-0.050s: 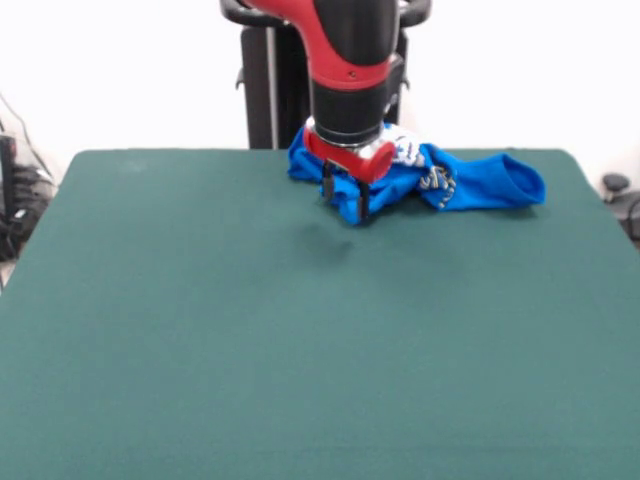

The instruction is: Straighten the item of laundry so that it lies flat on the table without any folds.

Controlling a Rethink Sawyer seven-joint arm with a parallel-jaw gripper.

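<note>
Red and black arm (350, 70) vertical, gripper (345, 195) pointing down

Plain white wall (120, 70) fills the background behind the work surface. Left edge: tangle of thin dark cables (22, 185) hanging and looping down beside a dark box-like object (8, 160), only partly in frame. Right edge: small round dark grey knob-like object (615, 183), low, next to another dark shape (632, 215) cut off by the frame border; identity of both unclear
</note>
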